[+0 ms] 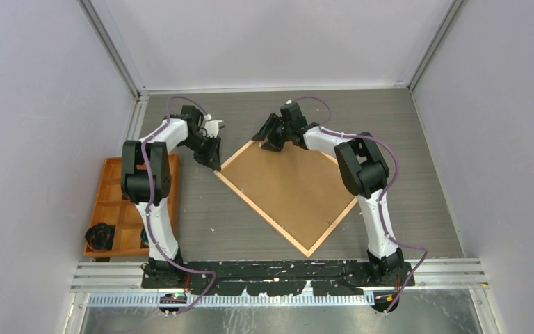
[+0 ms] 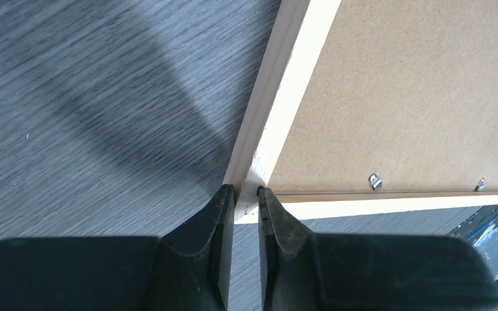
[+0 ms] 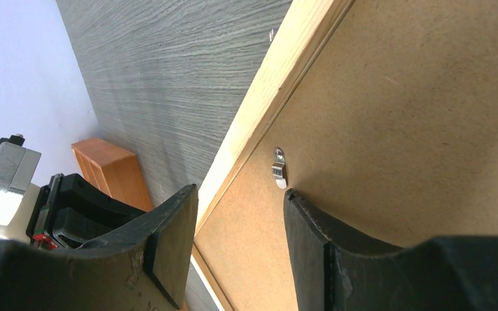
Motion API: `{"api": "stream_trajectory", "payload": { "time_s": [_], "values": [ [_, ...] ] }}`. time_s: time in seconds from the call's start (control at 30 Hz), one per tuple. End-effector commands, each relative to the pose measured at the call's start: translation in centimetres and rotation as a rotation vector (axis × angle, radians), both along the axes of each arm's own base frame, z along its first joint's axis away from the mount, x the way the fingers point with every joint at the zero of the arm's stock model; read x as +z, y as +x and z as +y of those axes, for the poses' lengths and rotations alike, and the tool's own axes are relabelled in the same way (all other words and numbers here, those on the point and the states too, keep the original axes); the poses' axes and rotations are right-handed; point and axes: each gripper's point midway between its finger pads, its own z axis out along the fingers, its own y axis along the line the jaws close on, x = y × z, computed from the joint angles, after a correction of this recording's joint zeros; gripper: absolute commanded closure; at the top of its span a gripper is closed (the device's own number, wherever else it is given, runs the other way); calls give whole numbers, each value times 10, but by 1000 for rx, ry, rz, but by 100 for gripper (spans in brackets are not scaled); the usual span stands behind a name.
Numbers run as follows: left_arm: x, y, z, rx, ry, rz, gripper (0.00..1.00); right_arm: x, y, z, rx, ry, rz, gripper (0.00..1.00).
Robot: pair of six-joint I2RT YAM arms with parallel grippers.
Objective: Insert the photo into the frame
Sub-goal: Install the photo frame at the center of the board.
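Grey wood-grain table (image 1: 417,139), boxed in on three sides by pale lilac walls (image 1: 28,104), with an aluminium rail (image 1: 452,273) along the near edge. At the left edge, an orange compartment tray (image 1: 115,202), a black coiled item (image 1: 101,236) in its near-left compartment. In mid-table, the frame (image 1: 261,213): flat, back upward, turned diamond-wise, filled by the brown backing board (image 1: 288,188).

Left arm (image 1: 149,181): up from its base, elbow high over the tray, wrist bent down to the frame's left corner. Left gripper (image 2: 246,191): fingers drawn nearly together, pinching the light wood strip right at that corner.

Right arm (image 1: 365,174): elbow raised above the frame's right corner, forearm angled left toward the far corner. Right gripper (image 3: 240,192): fingers spread wide, straddling the frame's strip near that far corner, one finger over the table side, the other over the board, a small metal clip (image 3: 278,167) between them. Cannot tell whether either finger touches.
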Motion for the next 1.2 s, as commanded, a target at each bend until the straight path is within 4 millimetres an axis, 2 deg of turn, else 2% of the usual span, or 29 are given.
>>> {"api": "stream_trajectory", "payload": {
  "time_s": [0.0, 0.57, 0.83, 1.17],
  "values": [
    [-12, -19, -4, -31, 18, 60, 81, 0, 7, 4, -5, -2, -9, 44],
    [-14, -20, -4, -32, 21, 63, 82, -8, 11, 8, -13, 7, 5, 46],
    [-13, -19, -4, -33, 20, 59, 82, -2, -2, 6, -31, 8, 12, 46],
    [-14, -21, -4, -33, 20, 63, 82, -1, -3, 1, -32, -13, 2, 46]
  ]
}}
